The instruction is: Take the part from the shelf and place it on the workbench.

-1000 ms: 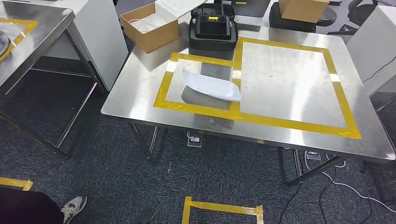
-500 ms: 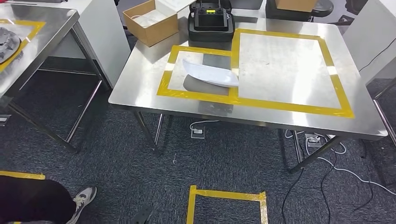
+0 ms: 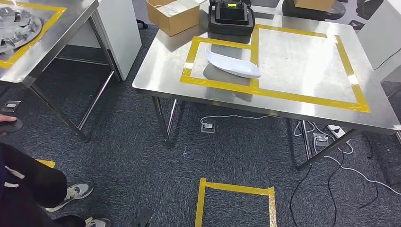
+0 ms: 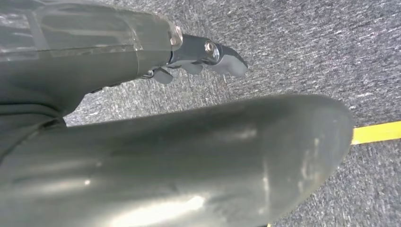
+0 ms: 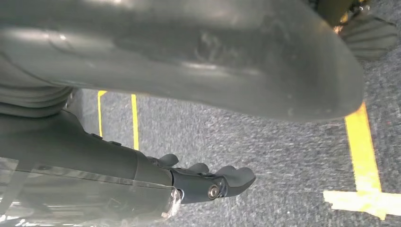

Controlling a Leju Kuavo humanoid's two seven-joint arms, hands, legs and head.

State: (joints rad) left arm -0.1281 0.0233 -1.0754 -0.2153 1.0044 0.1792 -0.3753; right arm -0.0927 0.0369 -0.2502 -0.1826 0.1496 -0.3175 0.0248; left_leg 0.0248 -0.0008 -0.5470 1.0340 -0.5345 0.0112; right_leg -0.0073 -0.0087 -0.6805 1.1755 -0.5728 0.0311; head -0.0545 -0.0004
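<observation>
The whole head view shifts between frames, so the robot is turning, not the things: the white part (image 3: pixel 232 63) lies in the small taped box on the workbench (image 3: pixel 302 101). Both the left hand (image 4: pixel 203 56) and right hand (image 5: pixel 208 182) hang over carpet, fingers loosely curled and holding nothing, so placing looks done.

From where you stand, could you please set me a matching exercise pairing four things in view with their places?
Things:
1. white curved part
2. cardboard box
3. black case
4. silver ribbed disc

Places:
A. on the far-left table
B. at the main table's far left corner
C. inside the smaller yellow tape rectangle
D. on the main table's far edge, right of the box

Pairs: 1-C, 2-B, 3-D, 4-A
</observation>
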